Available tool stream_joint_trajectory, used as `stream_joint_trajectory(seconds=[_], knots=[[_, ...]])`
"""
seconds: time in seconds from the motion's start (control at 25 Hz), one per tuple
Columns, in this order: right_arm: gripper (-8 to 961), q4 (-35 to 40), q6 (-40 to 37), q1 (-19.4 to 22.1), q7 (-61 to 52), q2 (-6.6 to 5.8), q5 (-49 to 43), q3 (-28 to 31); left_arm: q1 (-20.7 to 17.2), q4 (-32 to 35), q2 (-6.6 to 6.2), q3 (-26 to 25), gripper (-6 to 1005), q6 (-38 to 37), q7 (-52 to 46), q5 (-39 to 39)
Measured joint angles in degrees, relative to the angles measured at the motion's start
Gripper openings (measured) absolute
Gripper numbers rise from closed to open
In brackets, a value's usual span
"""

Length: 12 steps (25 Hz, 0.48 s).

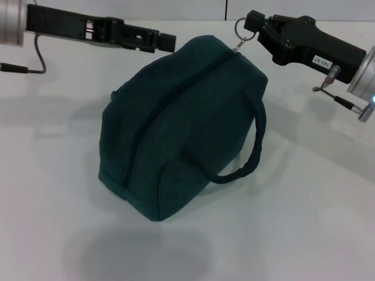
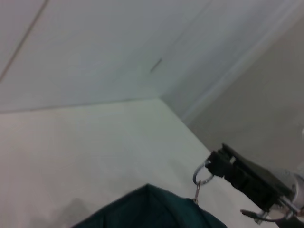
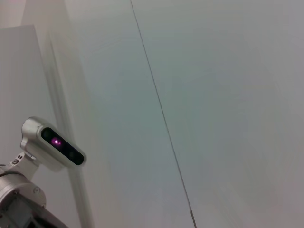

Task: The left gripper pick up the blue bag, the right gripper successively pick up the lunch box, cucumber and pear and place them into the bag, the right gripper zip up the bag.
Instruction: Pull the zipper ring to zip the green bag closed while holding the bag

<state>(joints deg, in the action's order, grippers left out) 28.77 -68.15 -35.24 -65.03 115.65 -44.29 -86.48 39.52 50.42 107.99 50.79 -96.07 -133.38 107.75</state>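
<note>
Though zipped, soft bulging blue bag (image 1: pixel 176 129)

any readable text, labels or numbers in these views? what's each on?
One small white label with dark digits on the right hand's black body; it seems to show a short number, but it sits upside down in the head view and is too small to read with confidence.
Blue bag: no logo or print shows on the sides in view.
Left hand: no marking visible.
Wrist views: no text.

Black angular grippers (image 1: pixel 167 41) — silver cylindrical wrists (image 1: pixel 12 24), thin grey cables (image 1: pixel 40 57)
</note>
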Motion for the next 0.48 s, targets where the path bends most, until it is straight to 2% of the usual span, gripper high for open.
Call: stream_joint_trajectory(seconds=[0.48], knots=[[9,0.0,-0.1,-0.3,0.1,0.19,0.0,0.0,1.6,-0.7,1.23,-0.2,833,1.5,-1.9,4.4]])
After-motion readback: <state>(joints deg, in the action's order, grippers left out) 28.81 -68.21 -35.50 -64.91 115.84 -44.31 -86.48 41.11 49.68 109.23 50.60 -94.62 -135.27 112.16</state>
